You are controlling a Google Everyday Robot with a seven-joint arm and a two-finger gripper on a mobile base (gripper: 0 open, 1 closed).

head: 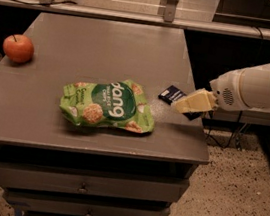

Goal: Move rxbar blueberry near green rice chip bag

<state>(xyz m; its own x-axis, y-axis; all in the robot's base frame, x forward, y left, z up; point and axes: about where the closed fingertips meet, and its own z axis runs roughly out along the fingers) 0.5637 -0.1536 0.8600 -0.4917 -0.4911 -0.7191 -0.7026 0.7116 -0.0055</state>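
Observation:
The green rice chip bag (107,104) lies flat near the front middle of the grey table (109,45), its "dang" lettering sideways to me. The rxbar blueberry (171,93), a small dark navy bar, lies at the table's right edge, a short gap to the right of the bag. My gripper (188,105) reaches in from the right on a white arm (259,88) and lies across the bar's right part, hiding most of it. Only the bar's left end and a bit of its right end show.
A red apple (18,48) sits at the table's left edge. Metal frame posts (172,2) stand behind the table. Drawers (83,185) are below its front edge. A speckled floor (231,205) lies to the right.

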